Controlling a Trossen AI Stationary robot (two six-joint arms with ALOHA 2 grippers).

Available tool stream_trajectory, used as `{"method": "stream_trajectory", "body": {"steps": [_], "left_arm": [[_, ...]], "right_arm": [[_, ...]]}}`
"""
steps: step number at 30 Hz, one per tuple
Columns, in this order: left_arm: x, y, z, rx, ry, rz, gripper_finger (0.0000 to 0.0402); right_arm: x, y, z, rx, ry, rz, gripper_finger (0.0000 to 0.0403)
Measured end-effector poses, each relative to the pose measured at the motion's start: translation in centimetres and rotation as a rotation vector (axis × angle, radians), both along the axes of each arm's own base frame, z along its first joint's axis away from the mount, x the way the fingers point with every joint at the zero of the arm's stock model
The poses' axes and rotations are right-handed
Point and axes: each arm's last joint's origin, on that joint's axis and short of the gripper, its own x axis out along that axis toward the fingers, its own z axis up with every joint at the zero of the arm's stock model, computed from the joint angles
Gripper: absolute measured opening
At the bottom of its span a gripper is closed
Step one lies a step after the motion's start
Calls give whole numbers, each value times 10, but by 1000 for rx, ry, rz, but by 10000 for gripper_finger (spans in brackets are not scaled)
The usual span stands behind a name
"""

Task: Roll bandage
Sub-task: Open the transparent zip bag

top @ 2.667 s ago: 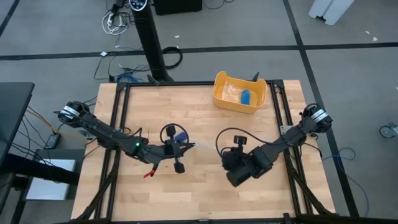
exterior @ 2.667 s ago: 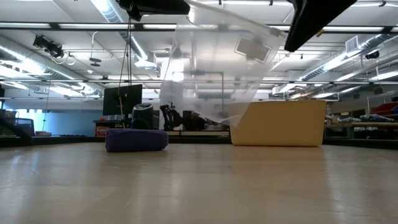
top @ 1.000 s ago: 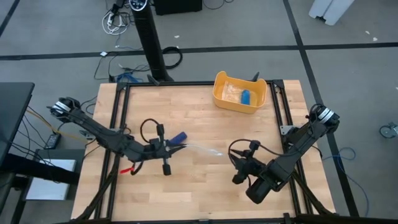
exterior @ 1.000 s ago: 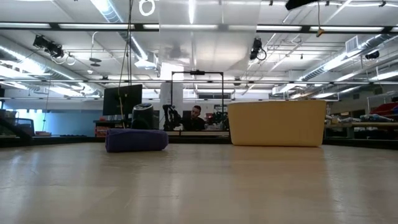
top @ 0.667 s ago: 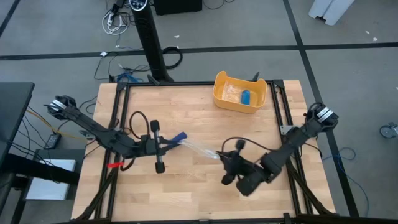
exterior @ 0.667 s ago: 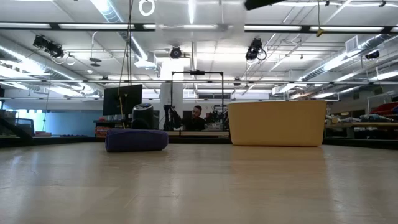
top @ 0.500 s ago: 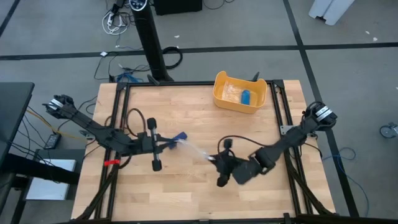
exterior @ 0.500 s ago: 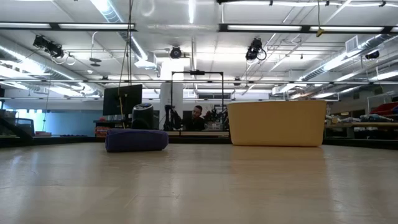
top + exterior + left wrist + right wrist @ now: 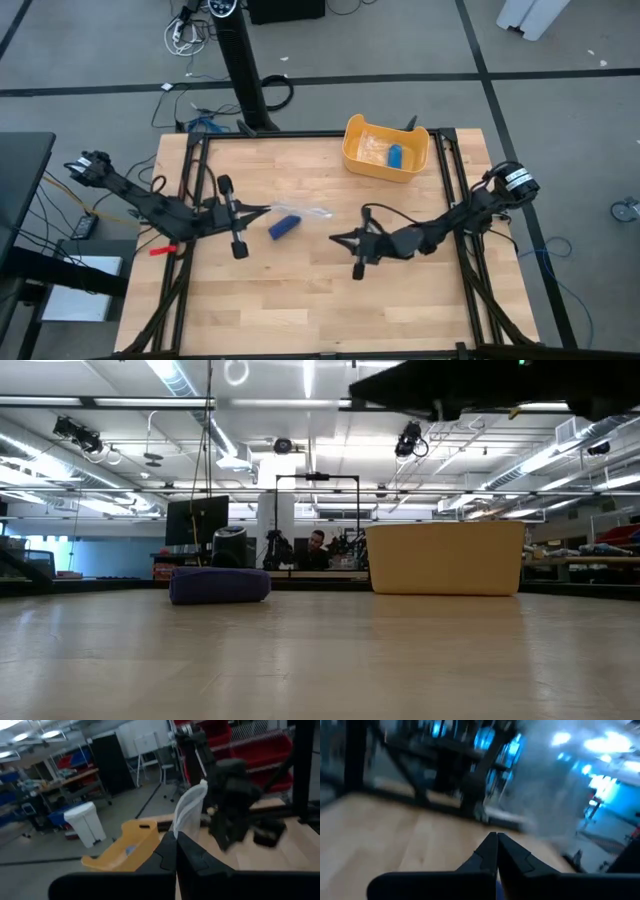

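A light wooden table [image 9: 320, 300] in a workshop holds a rolled bandage [image 9: 284, 226] between two closed grippers; left gripper [image 9: 268, 209] pinches a clear wrapper [image 9: 305, 211], right gripper [image 9: 333, 238] is empty.

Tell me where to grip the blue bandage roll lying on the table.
Grip the bandage across its middle, coming straight down from above. It lies on its side as a short cylinder, angled on the table, so the jaws should probably straddle its narrow width, not its ends.

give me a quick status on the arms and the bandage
Left gripper jaws shut on clear wrapper. Right gripper jaws shut, empty, right of bandage. Bandage rolled, lying free mid-table. Yellow tub at back, clear of work.
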Motion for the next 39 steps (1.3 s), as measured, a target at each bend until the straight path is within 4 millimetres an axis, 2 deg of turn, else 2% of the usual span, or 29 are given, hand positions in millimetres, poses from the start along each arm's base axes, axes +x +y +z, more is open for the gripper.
{"method": "stream_trajectory", "body": {"steps": [3, 6, 11, 14, 24, 35, 39], "left_arm": [[4, -3, -14, -8, 29, -19, 1], [6, -4, -30, -21, 30, -39, 1], [5, -4, -42, -54, -25, -56, 1], [5, -4, -45, -57, -27, -57, 1], [5, -4, -45, -68, -30, -49, 1], [5, -4, -46, -77, -28, -58, 1], [6, -4, -46, -78, -28, -56, 1]], "right_arm": [[-14, 3, 3, 38, -124, 1, 13], [-20, 9, 6, 28, -161, -20, 38], [-16, 14, 15, 45, -186, -18, 87], [-14, 15, 18, 34, -191, -20, 101], [-10, 15, 23, 23, -205, -5, 100], [-6, 3, 25, 37, -225, -43, 100], [-4, 1, 25, 31, -232, 14, 95]]}}
